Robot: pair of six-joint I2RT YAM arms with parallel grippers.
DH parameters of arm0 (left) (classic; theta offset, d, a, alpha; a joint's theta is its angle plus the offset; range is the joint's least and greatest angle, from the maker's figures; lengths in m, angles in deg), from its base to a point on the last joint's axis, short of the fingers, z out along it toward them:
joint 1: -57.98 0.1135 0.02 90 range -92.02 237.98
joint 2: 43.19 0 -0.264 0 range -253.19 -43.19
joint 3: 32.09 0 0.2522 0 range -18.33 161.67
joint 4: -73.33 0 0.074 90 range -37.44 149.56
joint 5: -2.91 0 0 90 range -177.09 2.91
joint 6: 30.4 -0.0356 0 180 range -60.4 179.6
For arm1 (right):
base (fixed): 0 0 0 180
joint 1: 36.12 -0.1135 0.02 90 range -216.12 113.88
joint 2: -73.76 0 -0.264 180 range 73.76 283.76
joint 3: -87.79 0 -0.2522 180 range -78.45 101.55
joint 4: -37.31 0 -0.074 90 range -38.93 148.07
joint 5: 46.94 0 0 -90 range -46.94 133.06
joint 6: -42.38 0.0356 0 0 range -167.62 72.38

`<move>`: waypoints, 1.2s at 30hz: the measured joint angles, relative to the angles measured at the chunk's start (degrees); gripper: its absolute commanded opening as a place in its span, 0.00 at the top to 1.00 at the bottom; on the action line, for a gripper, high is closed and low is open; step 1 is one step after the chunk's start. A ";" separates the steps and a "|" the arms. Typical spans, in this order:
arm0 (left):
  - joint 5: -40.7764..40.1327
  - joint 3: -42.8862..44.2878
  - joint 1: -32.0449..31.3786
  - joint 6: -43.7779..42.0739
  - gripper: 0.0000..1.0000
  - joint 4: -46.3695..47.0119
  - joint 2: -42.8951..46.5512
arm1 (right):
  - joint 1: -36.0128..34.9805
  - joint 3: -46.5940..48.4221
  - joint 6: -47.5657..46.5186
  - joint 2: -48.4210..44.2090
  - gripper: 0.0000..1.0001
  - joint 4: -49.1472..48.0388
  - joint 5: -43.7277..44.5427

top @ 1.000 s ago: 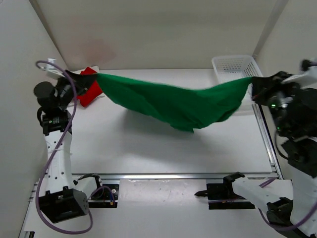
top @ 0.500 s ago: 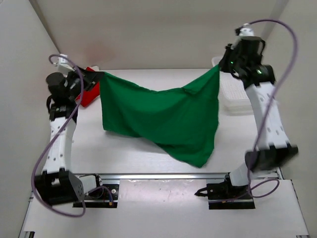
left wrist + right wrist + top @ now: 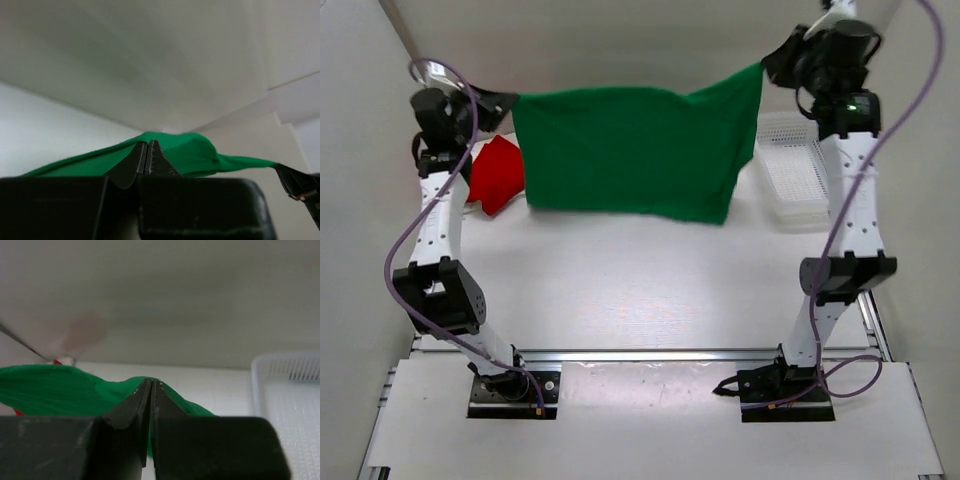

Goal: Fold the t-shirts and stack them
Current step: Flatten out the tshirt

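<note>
The green t-shirt [image 3: 630, 150] hangs spread as 1 wide sheet just left of the basket [image 3: 800, 175], pulled fairly taut along its top edge. Its right side overlaps the basket's left rim in the top view. Whether the lower hem touches the table [image 3: 620, 290] I cannot tell.

The red t-shirt [image 3: 495, 172] lies folded far left of the basket, beyond the green sheet's left edge. A cream-white shirt shows under it.

The left gripper [image 3: 505, 100] pinches the top corner farthest from the basket, and the right gripper [image 3: 767, 62] pinches the corner nearest it, high above the basket's rear-left corner. Both pairs of fingers are closed almost to touching, with only thin green cloth between them.

I judge the step to be the spreading-out that comes before folding, with 2 shirts already folded and stacked. The next move likely calls for both arms to lower together onto the bare table left of the basket. They would need to keep the top edge tight so the cloth lands flat, clear of the basket and the red shirt.

Only the top view shows the whole sheet, both arms and how the 2 corners sit level. The wrist views alone show the grips close up, with cloth bunched at each pair of closed tips. The right wrist view also shows the basket's mesh floor.
</note>
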 measured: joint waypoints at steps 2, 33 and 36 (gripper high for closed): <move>-0.20 3.74 0.87 0.59 1.00 1.01 0.92 | 2.03 0.00 1.09 -4.50 1.00 -2.69 -1.68; -4.76 -78.38 10.27 -15.80 1.00 -2.36 43.78 | -5.86 -118.38 17.81 -76.94 1.00 -9.94 0.44; -4.55 -78.38 10.69 -18.82 1.00 -6.40 47.54 | -9.77 -118.38 20.74 -81.68 1.00 -6.99 2.19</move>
